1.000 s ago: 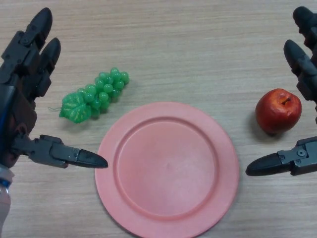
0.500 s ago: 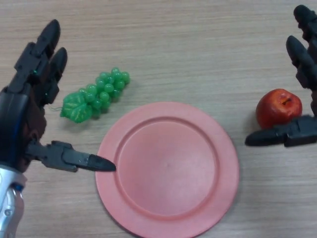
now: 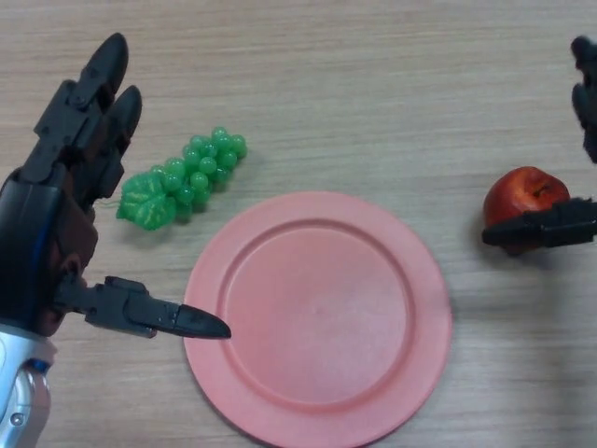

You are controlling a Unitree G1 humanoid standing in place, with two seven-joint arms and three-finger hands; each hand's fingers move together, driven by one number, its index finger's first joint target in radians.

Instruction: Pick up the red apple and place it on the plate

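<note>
On the table [image 3: 373, 56]: we see a red apple [image 3: 520, 194], a pink plate [image 3: 317, 317] and a bunch of green grapes [image 3: 187, 177], all resting on the wood.
Apple: it sits at the right side, well clear of the plate's rim, stem side up, not lifted as far as we can judge.
Plate: it lies in the middle, nothing on it.
Grapes: they lie to the upper left of the plate, just beside its rim, and have no part in the task.
Right hand [image 3: 550, 224]: it comes in at the right edge; its thumb lies across the front of the apple, touching or nearly so, and its fingers [image 3: 586, 103] stand beyond the apple, spread wide, not closed round the fruit.
Left hand [image 3: 56, 215]: it hovers at the left with fingers straight and thumb stretched toward the plate's edge, holding nothing.
Step in hand: we judge this to be the reach and framing of the apple, before any grasp.
Next move: we think the right hand needs to close thumb and fingers on the apple firmly enough that the round fruit does not roll out, then lift and carry it leftward over the plate.
</note>
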